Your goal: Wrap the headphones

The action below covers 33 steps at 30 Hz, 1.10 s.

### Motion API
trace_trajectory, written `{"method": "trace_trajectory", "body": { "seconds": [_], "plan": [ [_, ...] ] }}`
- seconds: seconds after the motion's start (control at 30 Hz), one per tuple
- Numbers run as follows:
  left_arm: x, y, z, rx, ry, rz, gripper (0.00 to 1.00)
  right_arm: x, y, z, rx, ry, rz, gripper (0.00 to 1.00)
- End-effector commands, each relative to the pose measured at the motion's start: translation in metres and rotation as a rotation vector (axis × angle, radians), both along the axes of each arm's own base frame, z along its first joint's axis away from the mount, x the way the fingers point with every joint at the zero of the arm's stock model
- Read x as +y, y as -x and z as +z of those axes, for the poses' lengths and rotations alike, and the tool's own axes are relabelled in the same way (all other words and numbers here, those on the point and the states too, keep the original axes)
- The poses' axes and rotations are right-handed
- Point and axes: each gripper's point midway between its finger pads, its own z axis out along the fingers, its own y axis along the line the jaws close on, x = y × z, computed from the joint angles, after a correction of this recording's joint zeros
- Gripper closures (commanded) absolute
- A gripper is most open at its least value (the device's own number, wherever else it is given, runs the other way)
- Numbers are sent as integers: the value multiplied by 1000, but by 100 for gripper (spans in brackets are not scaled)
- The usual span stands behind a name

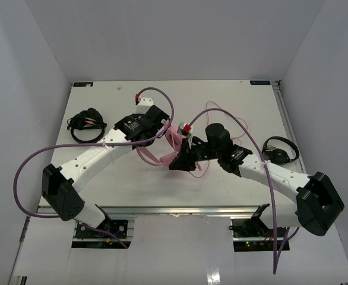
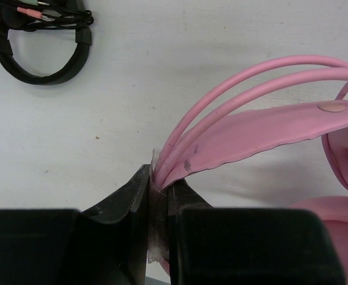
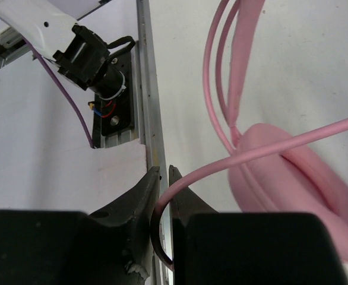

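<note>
The pink headphones [image 1: 150, 157] hang above the table's middle between my two arms. My left gripper [image 1: 164, 132] is shut on the end of their pink headband [image 2: 263, 127]; a pink ear cup [image 2: 340, 214] shows at the lower right of the left wrist view. My right gripper [image 1: 174, 164] sits just right of the headset, shut on the thin pink cable [image 3: 233, 160]. The cable runs from my jaws across a padded ear cup [image 3: 299, 178]. In the top view the cable [image 1: 218, 110] loops back under my right arm.
A black headset [image 1: 86, 123] lies at the far left, also in the left wrist view [image 2: 37, 41]. Another black headset [image 1: 279, 148] lies right of my right arm. The table's front metal rail [image 3: 147, 89] and the left arm's base [image 3: 85, 53] show below my right gripper.
</note>
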Motion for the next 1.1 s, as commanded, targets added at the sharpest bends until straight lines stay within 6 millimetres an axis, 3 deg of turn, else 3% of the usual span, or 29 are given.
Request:
{"method": "trace_trajectory", "body": {
  "seconds": [0.0, 0.4, 0.67, 1.07],
  "plan": [
    [2, -10, 62, -210, 194, 105, 100, 14, 20, 8, -10, -73, 57, 83],
    [-5, 1, 79, -284, 415, 129, 100, 34, -1, -3, -54, -62, -181, 90],
    [-11, 9, 110, -316, 558, 114, 100, 31, -13, -12, -184, -32, -379, 91],
    [-4, 19, 115, -335, 623, 149, 100, 25, -9, -4, -354, -90, -490, 84]
  ]
}}
